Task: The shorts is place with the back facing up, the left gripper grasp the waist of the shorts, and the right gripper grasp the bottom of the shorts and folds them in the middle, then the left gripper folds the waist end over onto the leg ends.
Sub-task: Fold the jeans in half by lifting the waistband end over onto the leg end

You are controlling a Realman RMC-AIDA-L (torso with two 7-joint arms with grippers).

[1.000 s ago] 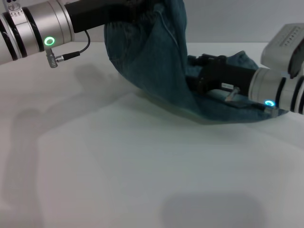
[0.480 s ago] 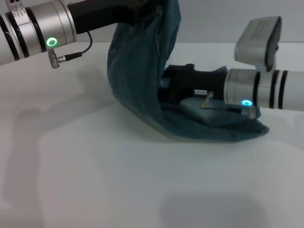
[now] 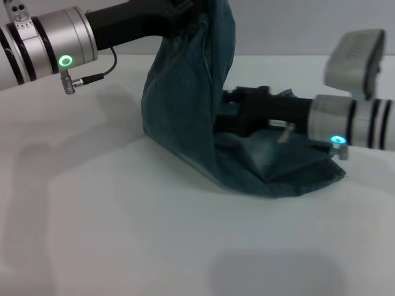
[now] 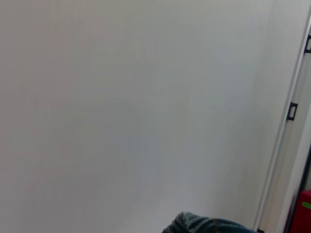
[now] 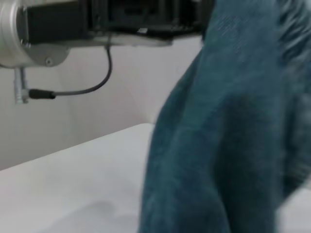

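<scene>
Gathered in a tall drape just past centre of the head view, toward twelve o'clock: shorts [image 3: 185,117], hoisted by the waist from the left gripper [image 3: 188,12], judged clenched on that waistband from the way the denim hangs off it, though buried in cloth. Reaching in from three o'clock, low over the table [image 3: 123,234]: right gripper [image 3: 237,111], nose tucked into the fold beside the leg ends spread toward four o'clock; impossible to tell whether clamped or released. Seen from the right wrist as a wall of blue close up, from the left wrist as only a sliver of denim at the edge. Likely trouble from here: carrying the waist across while the right side is wrapped inside could trap it under the fold or drag the leg ends out of line. Also possible: losing the waistband if only a thin pinch of fabric is held, dropping the drape in a heap. Also worth watching: bunching along the crease near seven o'clock of the pile, leaving a skewed, lumpy fold rather than waist laid square onto hems.
</scene>
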